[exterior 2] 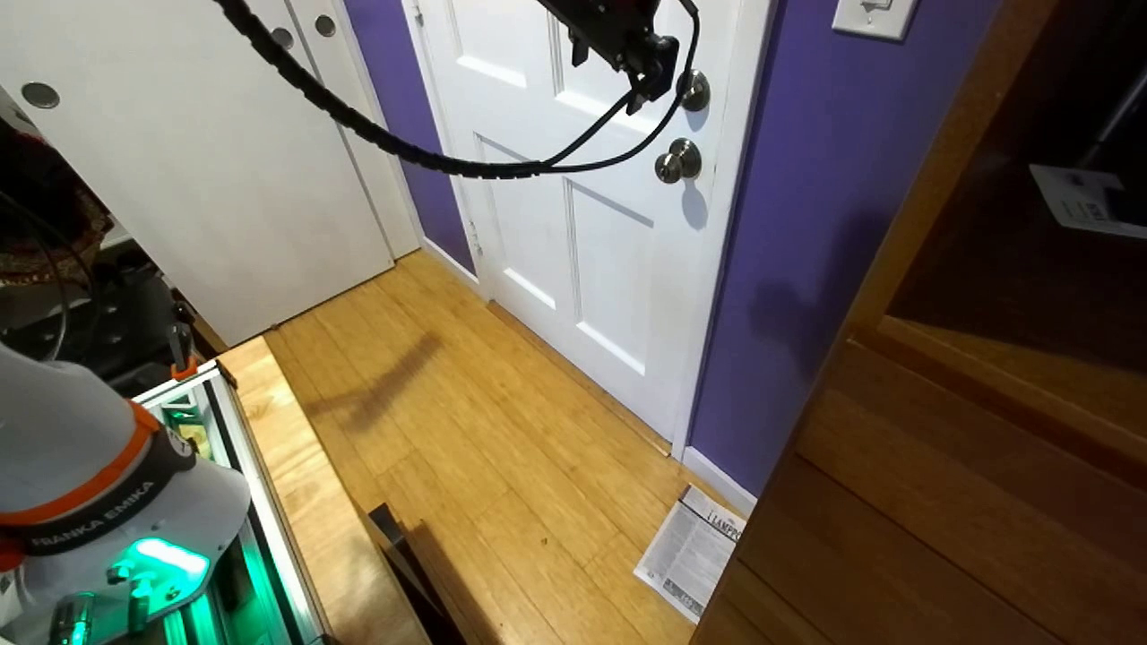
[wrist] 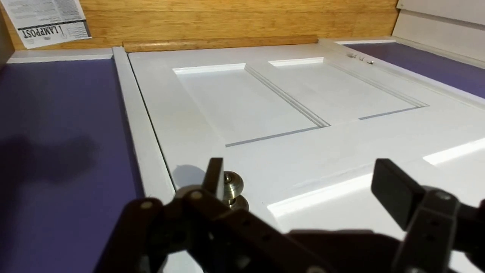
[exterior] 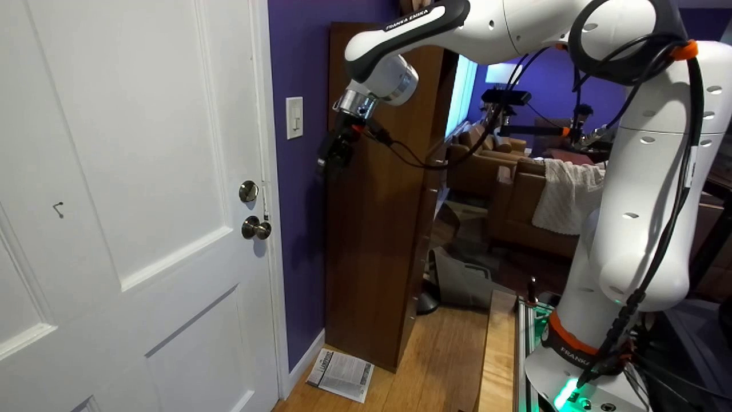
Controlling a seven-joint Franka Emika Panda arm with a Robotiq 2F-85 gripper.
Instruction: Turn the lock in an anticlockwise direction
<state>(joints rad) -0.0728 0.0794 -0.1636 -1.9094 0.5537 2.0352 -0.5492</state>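
Note:
The lock (exterior: 248, 191) is a small round metal plate on the white door, directly above the door knob (exterior: 256, 228). It also shows in an exterior view (exterior 2: 697, 92), with a cable crossing its left edge. My gripper (exterior: 322, 165) is in the air in front of the door, higher than the lock and apart from it. In the wrist view my gripper (wrist: 299, 170) is open and empty, its fingers wide apart with the door behind. The knob (wrist: 233, 185) shows partly behind the left finger there. The lock is hidden in the wrist view, seemingly behind the gripper.
A white switch plate (exterior: 294, 117) is on the purple wall beside the door frame. A tall brown cabinet (exterior: 377, 229) stands against that wall, close to the gripper. A newspaper (exterior 2: 692, 551) lies on the floor. A black cable (exterior 2: 502, 168) hangs from the arm.

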